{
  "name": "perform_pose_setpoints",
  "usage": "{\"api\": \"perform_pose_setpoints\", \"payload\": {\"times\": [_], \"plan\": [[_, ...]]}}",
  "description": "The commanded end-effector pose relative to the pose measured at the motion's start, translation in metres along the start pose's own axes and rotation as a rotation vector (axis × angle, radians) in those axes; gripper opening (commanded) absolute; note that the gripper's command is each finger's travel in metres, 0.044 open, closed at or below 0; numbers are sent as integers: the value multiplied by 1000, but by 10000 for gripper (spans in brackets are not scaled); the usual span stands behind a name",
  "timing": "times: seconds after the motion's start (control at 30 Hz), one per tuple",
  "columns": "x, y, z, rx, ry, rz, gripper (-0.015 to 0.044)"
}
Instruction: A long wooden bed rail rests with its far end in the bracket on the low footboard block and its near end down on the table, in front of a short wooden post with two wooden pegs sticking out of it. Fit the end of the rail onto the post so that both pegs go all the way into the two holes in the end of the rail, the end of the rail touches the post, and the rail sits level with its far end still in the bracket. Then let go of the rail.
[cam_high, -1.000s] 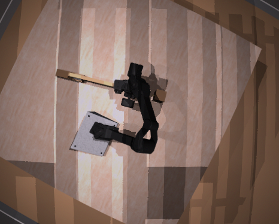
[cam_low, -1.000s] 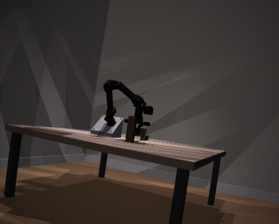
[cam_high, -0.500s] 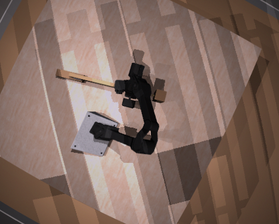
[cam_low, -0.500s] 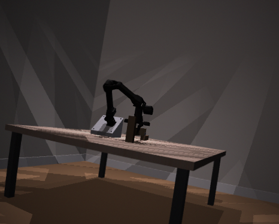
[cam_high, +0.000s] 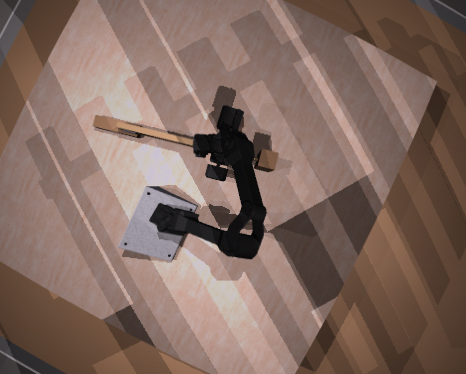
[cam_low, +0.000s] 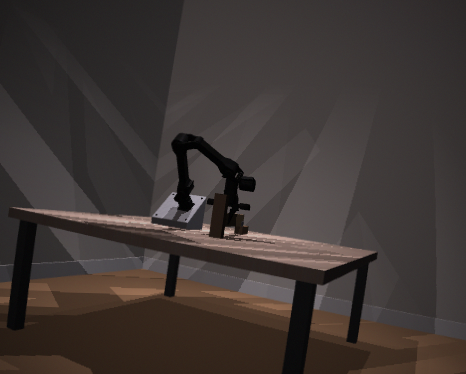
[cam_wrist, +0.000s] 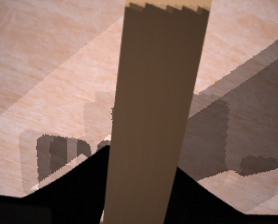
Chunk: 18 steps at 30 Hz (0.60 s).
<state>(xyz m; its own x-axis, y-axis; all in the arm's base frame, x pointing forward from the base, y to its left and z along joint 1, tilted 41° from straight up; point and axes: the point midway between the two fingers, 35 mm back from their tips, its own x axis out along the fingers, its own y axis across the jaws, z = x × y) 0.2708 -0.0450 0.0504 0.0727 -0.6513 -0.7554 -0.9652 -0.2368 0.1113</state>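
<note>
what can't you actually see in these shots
- Pegs and rail holes: top view, the gripper and wrist cover the rail end beside the post; exterior view, too small.
- Finger contact on the rail: wrist view, cut off by the bottom edge.
- Bracket seat at the far end: top view, too small; wrist view, cut off by the top edge.
</note>
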Motion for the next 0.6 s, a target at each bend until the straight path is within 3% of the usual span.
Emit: {"api": "perform_pose_setpoints", "payload": {"times": [0.0, 0.57], "plan": [[-1, -1, -2, -1, 2, -5, 0], [-2, -1, -8, -1, 3, -5, 0]]}}
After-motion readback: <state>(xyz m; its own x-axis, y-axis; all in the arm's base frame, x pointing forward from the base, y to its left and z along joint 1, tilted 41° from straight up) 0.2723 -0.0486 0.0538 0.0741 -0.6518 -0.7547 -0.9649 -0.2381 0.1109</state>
